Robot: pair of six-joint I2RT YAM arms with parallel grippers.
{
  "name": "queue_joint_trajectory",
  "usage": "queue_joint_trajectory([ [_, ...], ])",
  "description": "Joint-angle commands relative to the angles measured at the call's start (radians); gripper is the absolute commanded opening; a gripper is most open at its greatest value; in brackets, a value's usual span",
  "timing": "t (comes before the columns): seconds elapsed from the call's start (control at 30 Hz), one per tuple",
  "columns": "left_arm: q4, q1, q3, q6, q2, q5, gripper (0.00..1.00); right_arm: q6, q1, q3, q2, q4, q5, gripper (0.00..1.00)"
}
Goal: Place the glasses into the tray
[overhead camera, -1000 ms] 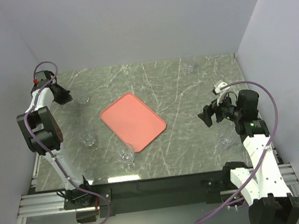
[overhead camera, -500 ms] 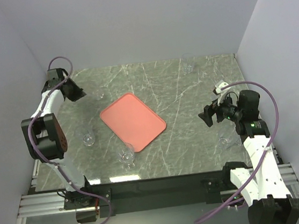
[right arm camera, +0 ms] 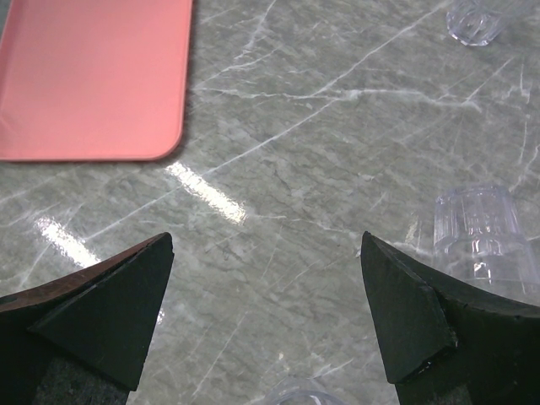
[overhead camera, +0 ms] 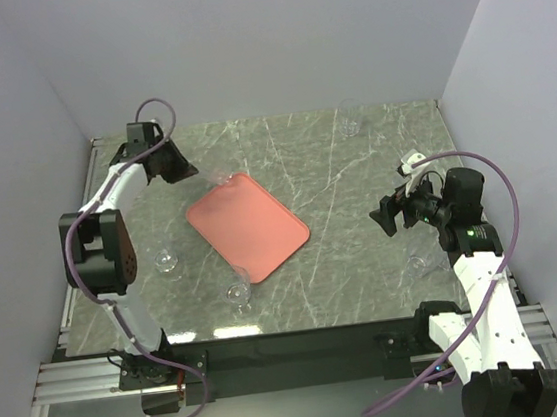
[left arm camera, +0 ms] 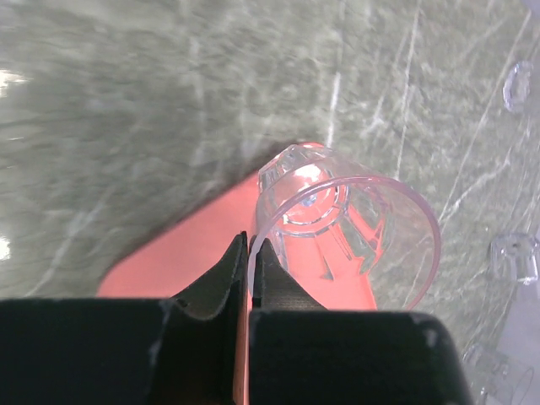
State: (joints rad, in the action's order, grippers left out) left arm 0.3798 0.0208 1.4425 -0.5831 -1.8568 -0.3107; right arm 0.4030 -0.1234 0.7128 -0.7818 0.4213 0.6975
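Held glass (left arm camera: pixel 346 228): a clear tumbler tipped on its side, mouth toward the wrist camera. Its wall is caught between the left jaws. From above it seems to hang over the tray's 11 o'clock corner, though it shows only faintly there.
Left gripper (left arm camera: pixel 251 253): jaws almost closed, pinching the thin rim wall, one finger inside the mouth and one outside.
Tray (overhead camera: pixel 247 226): salmon-pink, flat on the marble table (overhead camera: pixel 356 180).
Right gripper (right arm camera: pixel 266 253): jaws spread wide and holding nothing, at 3 o'clock of the tray.
Nearest loose glass (right arm camera: pixel 477 232): stands outside the right jaws, at 3 o'clock of the gap.
Other glasses: at the tray's 8 o'clock (overhead camera: pixel 167 259), 7 o'clock (overhead camera: pixel 237 293) and 1 o'clock (overhead camera: pixel 350 126).
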Motion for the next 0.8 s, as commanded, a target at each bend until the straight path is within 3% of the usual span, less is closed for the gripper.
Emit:
queue_joint_trajectory([
  [0.0, -0.044, 0.045, 0.070, 0.022, -0.018, -0.027, 0.00, 0.013, -0.008, -0.001, 0.016, -0.006, 0.011, 0.98],
  [0.77, 0.057, 0.188, 0.205, 0.080, -0.153, 0.113, 0.01, 0.016, -0.012, -0.001, 0.021, -0.006, 0.008, 0.98],
])
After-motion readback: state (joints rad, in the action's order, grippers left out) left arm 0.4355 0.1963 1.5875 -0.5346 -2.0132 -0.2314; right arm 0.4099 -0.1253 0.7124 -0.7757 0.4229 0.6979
